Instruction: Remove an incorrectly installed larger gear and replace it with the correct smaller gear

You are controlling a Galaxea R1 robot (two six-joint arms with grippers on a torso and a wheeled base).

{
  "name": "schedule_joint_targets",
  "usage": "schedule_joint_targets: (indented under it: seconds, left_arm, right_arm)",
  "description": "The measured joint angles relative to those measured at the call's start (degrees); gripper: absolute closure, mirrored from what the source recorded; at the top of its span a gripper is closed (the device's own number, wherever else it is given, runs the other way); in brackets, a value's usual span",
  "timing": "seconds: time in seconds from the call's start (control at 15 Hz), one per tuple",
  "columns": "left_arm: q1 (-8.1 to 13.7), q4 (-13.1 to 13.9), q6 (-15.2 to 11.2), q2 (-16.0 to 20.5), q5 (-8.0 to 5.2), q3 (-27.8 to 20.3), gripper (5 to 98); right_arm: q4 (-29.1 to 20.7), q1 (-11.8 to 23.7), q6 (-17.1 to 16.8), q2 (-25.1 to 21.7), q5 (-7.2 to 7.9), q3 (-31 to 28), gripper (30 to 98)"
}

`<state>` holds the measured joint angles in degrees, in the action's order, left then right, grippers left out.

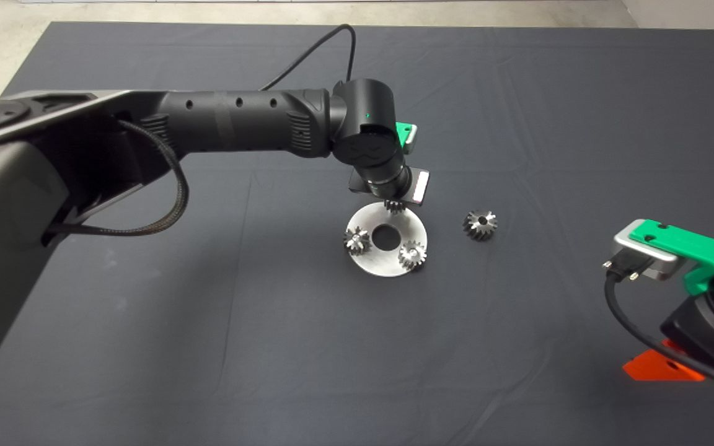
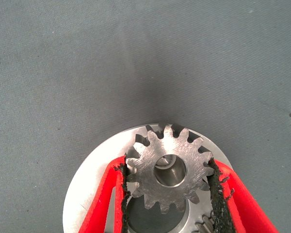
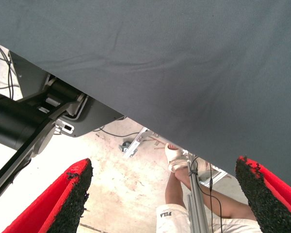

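The left gripper (image 2: 167,187) is clamped on the smaller gear (image 2: 168,172): both black pads (image 2: 122,194) press against its teeth from opposite sides. It holds the gear over the far edge of the round steel disc (image 1: 372,263), and in the left wrist view the gear's bore sits around a small peg on that disc, so it looks seated or very nearly so; how far down it has gone cannot be told.

The gear lies flat, its bore axis upright and square to the disc face. Two other small gears (image 1: 357,240) stand on the disc's near side, either side of its central hole.

The larger gear (image 1: 480,224) rests on the mat (image 1: 208,347), well apart from the disc on its right, standing with its centre hole facing up. Judging from this, removal is done and the replacement is at the final seating; what seems left is letting go and lifting clear.

The right gripper (image 3: 162,194) waits spread wide at the mat's near right edge, off the disc entirely.
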<state>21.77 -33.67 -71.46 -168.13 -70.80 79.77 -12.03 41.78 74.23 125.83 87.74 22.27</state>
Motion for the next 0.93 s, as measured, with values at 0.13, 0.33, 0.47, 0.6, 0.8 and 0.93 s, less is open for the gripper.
schedule_joint_targets:
  seconds: [0.13,0.33,0.47,0.6,0.8,0.93]
  left_arm:
    - [-0.2,0.0,0.2,-0.2,0.09,0.4,71.8]
    - [-0.3,0.0,0.2,-0.2,0.29,0.7,71.9]
    - [-0.3,0.0,0.2,-0.2,0.46,0.8,71.9]
    - [-0.3,0.1,0.3,-0.2,0.51,0.9,71.9]
    - [-0.3,0.1,0.8,-0.2,0.52,0.9,71.6]
    - [-0.3,0.1,0.8,-0.2,0.52,0.9,71.6]
  right_arm:
    - [0.0,0.0,0.0,-0.1,0.0,0.0,50.2]
    - [0.0,0.0,0.0,-0.1,0.02,0.0,50.2]
    - [0.0,0.0,0.0,-0.1,0.0,0.0,50.2]
    - [0.0,0.0,0.0,-0.1,0.0,0.0,50.2]
    - [0.0,0.0,0.0,-0.3,0.02,0.0,50.2]
    - [0.0,0.0,0.0,-0.3,0.01,0.0,50.2]
